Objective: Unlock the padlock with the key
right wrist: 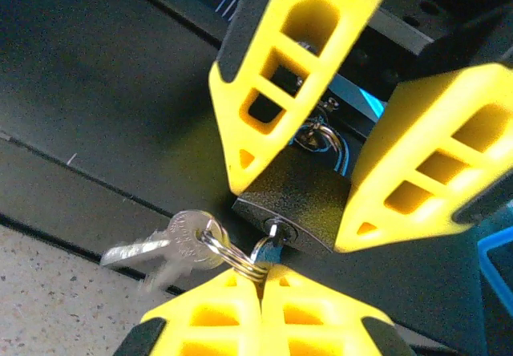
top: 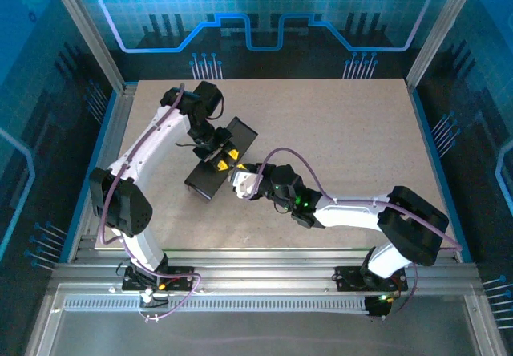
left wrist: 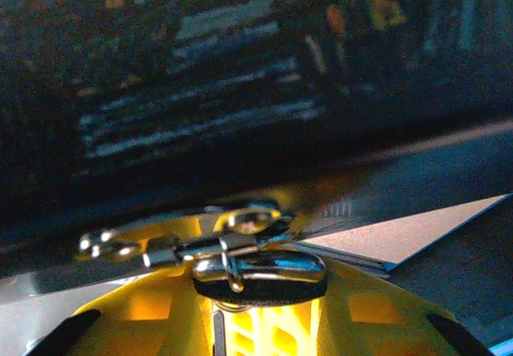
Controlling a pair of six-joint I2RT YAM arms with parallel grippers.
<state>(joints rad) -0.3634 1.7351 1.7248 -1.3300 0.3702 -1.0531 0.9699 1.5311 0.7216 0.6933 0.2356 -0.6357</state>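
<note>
While checking grip, found padlock (right wrist: 292, 204) clamped by its sides in the left gripper (top: 220, 155) over the black box (top: 204, 181), right gripper (right wrist: 260, 288) pinched on the key (right wrist: 268, 248) seated in its keyhole (right wrist: 275, 229); judged heavy, rigid, slick metal, best held at the body.

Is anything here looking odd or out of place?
Only small things. The left end effector holds the padlock, the right end effector the inserted key; a spare key hangs loose from the ring, blurred as if swinging. The black box lies at an angle on the table. Nothing looks broken or spilled.
</note>
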